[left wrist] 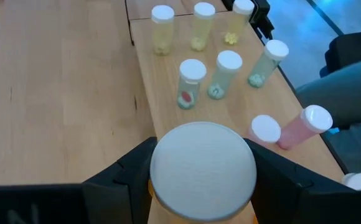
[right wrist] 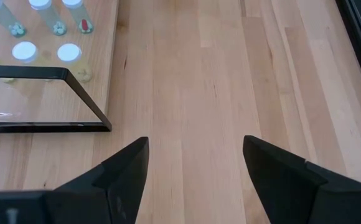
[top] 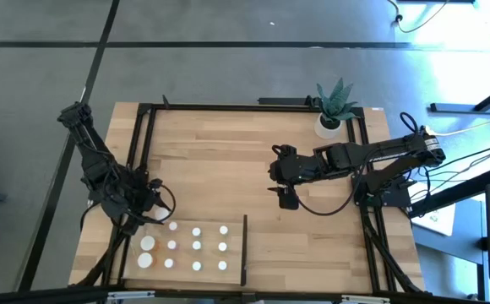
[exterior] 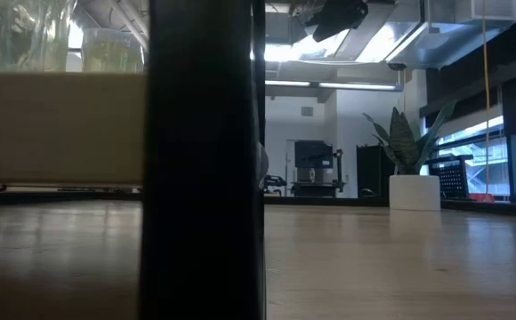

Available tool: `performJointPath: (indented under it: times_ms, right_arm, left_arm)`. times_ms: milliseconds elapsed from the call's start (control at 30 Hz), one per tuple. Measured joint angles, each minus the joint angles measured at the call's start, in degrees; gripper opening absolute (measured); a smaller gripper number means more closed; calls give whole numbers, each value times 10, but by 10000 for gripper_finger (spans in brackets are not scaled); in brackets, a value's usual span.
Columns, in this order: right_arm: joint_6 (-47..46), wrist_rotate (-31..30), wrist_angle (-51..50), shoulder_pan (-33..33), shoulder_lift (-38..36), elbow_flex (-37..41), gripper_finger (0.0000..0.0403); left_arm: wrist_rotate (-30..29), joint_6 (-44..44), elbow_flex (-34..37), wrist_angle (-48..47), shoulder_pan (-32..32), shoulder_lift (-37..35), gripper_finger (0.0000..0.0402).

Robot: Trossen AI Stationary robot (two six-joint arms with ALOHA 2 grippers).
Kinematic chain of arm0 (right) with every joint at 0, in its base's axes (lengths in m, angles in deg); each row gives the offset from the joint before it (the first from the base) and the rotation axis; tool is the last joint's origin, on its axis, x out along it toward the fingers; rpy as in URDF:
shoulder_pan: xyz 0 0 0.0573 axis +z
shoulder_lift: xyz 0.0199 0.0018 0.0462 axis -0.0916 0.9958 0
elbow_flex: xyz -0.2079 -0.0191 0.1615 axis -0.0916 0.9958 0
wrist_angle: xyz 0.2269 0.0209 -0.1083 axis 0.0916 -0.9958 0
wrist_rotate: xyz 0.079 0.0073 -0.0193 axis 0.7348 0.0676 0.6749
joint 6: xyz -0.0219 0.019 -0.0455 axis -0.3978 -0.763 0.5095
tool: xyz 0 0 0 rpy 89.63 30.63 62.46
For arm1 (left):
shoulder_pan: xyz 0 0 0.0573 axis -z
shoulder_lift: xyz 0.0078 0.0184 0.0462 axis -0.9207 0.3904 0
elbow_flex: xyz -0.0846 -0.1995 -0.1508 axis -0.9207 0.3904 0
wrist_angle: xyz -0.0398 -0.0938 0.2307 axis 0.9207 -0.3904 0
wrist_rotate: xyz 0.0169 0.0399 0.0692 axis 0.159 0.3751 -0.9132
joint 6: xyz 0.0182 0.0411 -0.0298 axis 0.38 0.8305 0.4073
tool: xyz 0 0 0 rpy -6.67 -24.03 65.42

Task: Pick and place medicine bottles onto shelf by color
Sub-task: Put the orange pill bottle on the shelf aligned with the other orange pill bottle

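Note:
The shelf [top: 236,249] is a pale wood panel at the table's near left, with a black upright strip [top: 245,249] along its right end. Small white-capped medicine bottles [left wrist: 193,81] stand on it in rows: yellowish, green and pink [left wrist: 305,124]. My left gripper [top: 157,214] is at the shelf's far-left corner, shut on a large bottle with a broad white cap [left wrist: 203,171] and an orange body. My right gripper [right wrist: 196,168] hangs open over bare tabletop right of the shelf, holding nothing. My left gripper has the large bottle between its two fingers [left wrist: 127,177], one on each side just under the cap's rim [left wrist: 155,186]. The fingers slant down from the table's far left. The bottle stands upright. The cap hides the contact and whether its foot rests on the shelf.
A white pot with a spiky green plant [top: 334,110] stands at the far right corner. Black rails [top: 144,152] frame the tabletop. Open wood [top: 220,169] lies between the arms. In the low view the shelf's black strip [exterior: 205,160] blocks the middle.

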Motion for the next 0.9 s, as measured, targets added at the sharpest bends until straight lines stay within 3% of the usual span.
performJointPath:
  times_ms: [533, 633, 900]
  right_arm:
    - [1, -9, 27, -5, 0, 0, 262]
    - [1, 42, 38, -5, 0, 0, 262]
    - [80, 277, 93, -5, 0, 0, 262]
  left_arm:
    - [1, -16, 0, 0, 0, 0, 196]
    - [1, -16, 0, 0, 0, 0, 196]
    - [5, -16, 0, -1, 13, 0, 196]
